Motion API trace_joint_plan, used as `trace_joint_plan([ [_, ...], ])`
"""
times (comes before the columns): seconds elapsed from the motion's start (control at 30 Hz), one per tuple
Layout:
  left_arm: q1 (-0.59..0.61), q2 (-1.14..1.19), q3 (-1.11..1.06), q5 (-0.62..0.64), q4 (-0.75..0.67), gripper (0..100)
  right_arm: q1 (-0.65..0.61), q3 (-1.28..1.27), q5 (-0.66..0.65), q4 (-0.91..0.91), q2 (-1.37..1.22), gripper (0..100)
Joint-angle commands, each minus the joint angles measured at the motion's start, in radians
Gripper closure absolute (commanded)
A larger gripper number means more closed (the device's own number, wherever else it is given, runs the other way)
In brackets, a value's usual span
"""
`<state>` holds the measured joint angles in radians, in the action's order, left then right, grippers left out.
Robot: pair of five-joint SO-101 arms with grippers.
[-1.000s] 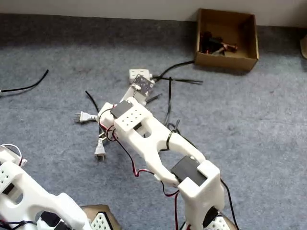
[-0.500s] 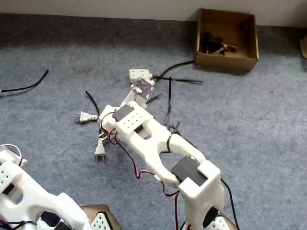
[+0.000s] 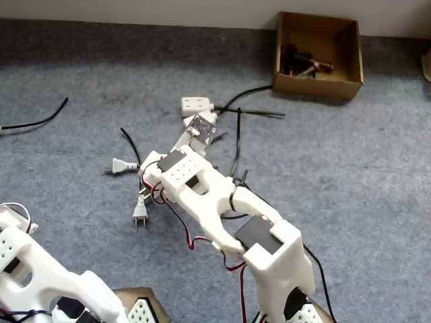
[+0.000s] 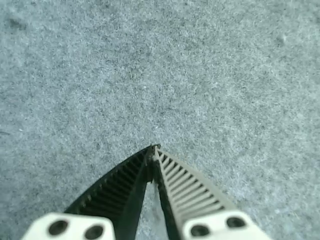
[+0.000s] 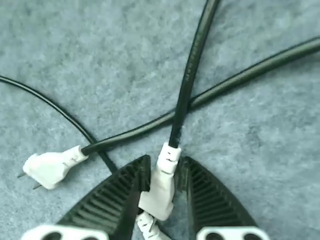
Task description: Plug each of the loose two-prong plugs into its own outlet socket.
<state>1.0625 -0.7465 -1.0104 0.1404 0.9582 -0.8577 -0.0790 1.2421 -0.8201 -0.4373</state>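
Observation:
A white outlet socket (image 3: 196, 104) lies on the grey carpet just beyond the right arm (image 3: 195, 178). Two white two-prong plugs lie loose left of that arm, one (image 3: 121, 165) farther back and one (image 3: 140, 214) nearer the front. In the right wrist view my right gripper (image 5: 164, 160) is part open around a white plug (image 5: 159, 192), whose black cord (image 5: 192, 65) runs away over the carpet. Another white plug (image 5: 50, 169) lies loose beside it. My left gripper (image 4: 152, 149) is shut and holds nothing, over bare carpet. The left arm (image 3: 40, 276) sits at the front left corner.
A cardboard box (image 3: 350, 47) with small parts stands at the back right. Black cords (image 3: 250, 112) cross the carpet beside the socket. Another black cord (image 3: 40, 122) lies at the far left. Open carpet lies to the right.
The right arm has come down a little. The farther loose plug has slid slightly to the right. The left arm has not moved.

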Motion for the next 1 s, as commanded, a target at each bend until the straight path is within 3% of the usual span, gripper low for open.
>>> trace_joint_plan([
  [0.0, 0.002, -0.024, 0.004, 0.008, -0.012, 99, -0.01, 0.007, 0.015, 0.004, -0.03, 89.0],
  [0.77, 0.001, -0.024, 0.004, 0.008, -0.015, 99, 0.059, 0.01, 0.011, -0.236, -0.028, 89.0],
  [0.97, 0.001, -0.024, 0.002, 0.008, -0.015, 99, 0.07, 0.005, -0.178, -0.254, -0.03, 89.0],
])
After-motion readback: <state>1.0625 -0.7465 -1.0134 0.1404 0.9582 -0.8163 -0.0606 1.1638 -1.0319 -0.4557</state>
